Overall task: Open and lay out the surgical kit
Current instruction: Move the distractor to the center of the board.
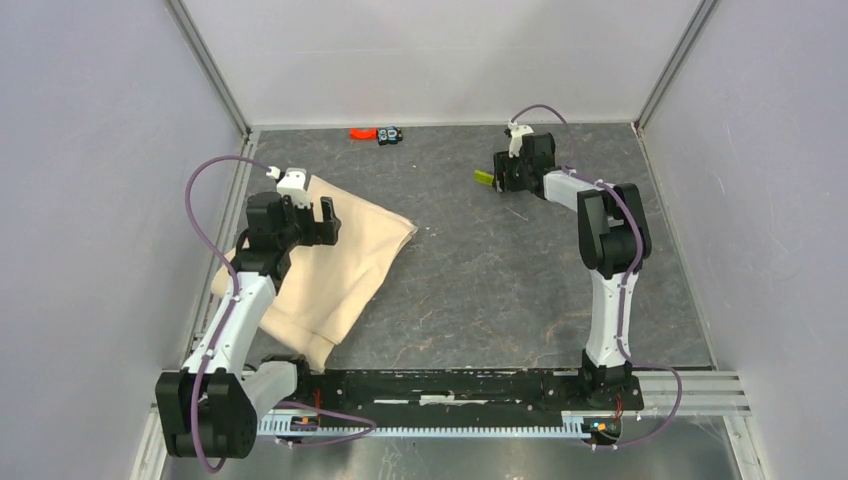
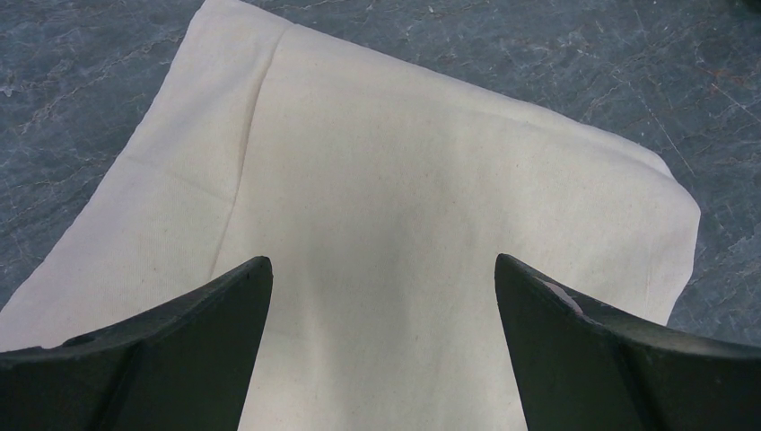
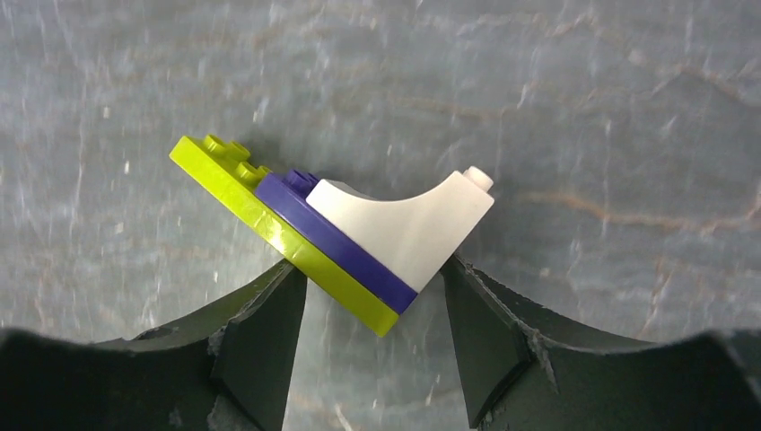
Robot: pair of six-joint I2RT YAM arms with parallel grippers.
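The beige cloth wrap [image 1: 335,265] lies folded and closed on the left of the dark table; it fills the left wrist view [image 2: 404,171]. No tray, instruments or packets show. My left gripper [image 1: 308,222] hovers over the cloth's far edge, jaws wide open and empty [image 2: 381,265]. My right gripper [image 1: 503,180] is just right of the table's centre, away from the cloth. Its fingertips [image 3: 372,269] press both sides of a small yellow-green, purple and white block piece [image 3: 359,224], which also shows in the top view [image 1: 484,178].
A small orange piece [image 1: 361,132] and a black piece [image 1: 389,134] lie by the back wall. White walls enclose the table on three sides. The rail with the arm bases [image 1: 450,385] runs along the near edge.
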